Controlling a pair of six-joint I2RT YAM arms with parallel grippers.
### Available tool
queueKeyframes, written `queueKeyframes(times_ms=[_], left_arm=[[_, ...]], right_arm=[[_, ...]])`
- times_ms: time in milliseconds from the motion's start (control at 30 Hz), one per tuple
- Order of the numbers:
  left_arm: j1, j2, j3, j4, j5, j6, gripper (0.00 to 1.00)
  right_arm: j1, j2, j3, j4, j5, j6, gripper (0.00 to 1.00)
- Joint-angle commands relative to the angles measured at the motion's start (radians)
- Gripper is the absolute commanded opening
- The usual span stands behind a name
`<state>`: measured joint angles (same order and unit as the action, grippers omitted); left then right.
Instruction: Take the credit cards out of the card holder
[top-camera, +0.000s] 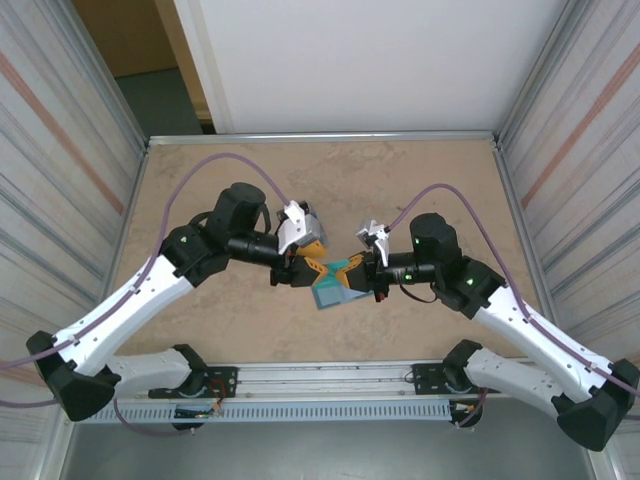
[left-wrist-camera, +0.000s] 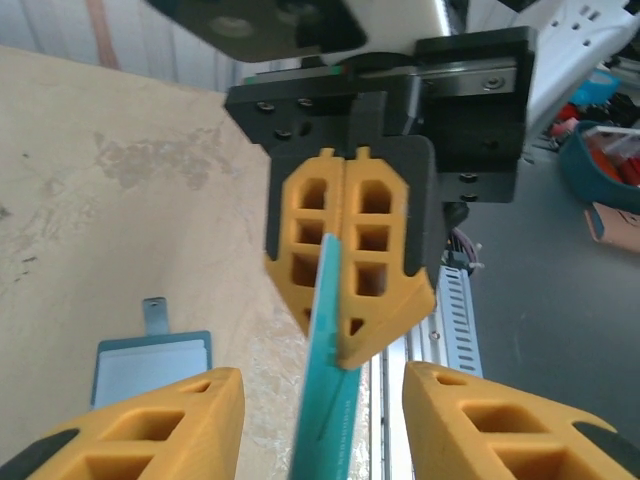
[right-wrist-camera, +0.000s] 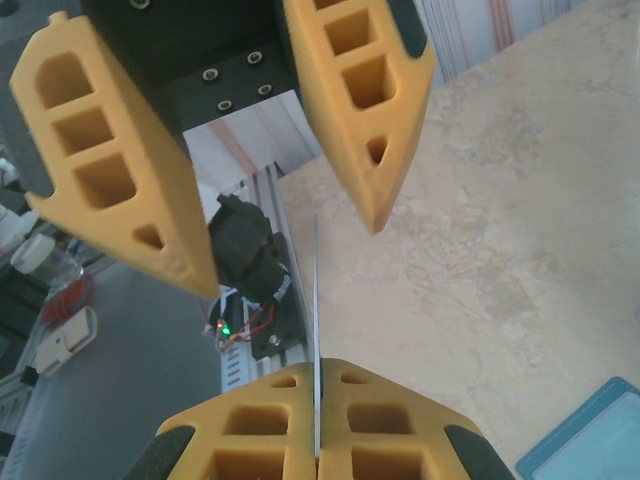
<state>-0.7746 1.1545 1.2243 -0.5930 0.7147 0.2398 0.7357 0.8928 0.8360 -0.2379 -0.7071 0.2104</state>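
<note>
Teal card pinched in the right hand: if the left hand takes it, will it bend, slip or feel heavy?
The teal card is probably stiff: it juts straight out of the right hand with no droop. It looks very thin edge-on, so likely light. Its smooth face may slide, so the left hand, open either side, probably needs a firm pinch.

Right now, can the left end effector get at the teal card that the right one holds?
Probably yes. The left end effector is open, a finger on each side of the card's free edge, with nothing between. The right end effector is shut on the other edge.
</note>
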Motion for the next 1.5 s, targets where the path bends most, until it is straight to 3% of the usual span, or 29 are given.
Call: queueKeyframes(times_ms=[0, 200, 433, 533, 567, 700, 900, 1133, 1467], left_arm=[[-0.011, 0.009, 0.038, -0.057, 0.043, 0.06, 0.45], [-0.01, 0.045, 0.041, -0.076, 0.034, 0.075, 0.36], [-0.011, 0.066, 0.043, -0.08, 0.012, 0.091, 0.0], [-0.009, 0.059, 0.035, -0.076, -0.03, 0.093, 0.0], [-0.006, 0.053, 0.029, -0.073, -0.046, 0.093, 0.0], [0.022, 0.024, -0.003, -0.039, -0.107, 0.084, 0.0], [0.114, 0.006, -0.071, 0.02, -0.223, 0.075, 0.0], [0.199, 0.08, -0.128, 0.102, -0.325, 0.144, 0.0], [0.288, 0.327, -0.058, 0.172, -0.32, 0.292, 0.0]], right_arm=[[0.009, 0.004, 0.044, -0.012, -0.024, -0.031, 0.0], [0.01, 0.026, 0.055, -0.006, -0.036, -0.031, 0.0], [0.01, 0.041, 0.058, 0.0, -0.022, -0.03, 0.0], [0.01, 0.032, 0.053, -0.003, 0.031, -0.03, 0.01], [0.01, 0.026, 0.05, -0.003, 0.054, -0.031, 0.06], [0.007, -0.008, 0.031, -0.011, 0.233, -0.015, 0.52], [-0.014, -0.049, 0.012, -0.021, 0.383, 0.02, 0.77], [-0.021, -0.062, 0.002, -0.027, 0.491, 0.061, 1.0], [-0.038, -0.045, 0.01, -0.069, 0.722, 0.144, 0.99]])
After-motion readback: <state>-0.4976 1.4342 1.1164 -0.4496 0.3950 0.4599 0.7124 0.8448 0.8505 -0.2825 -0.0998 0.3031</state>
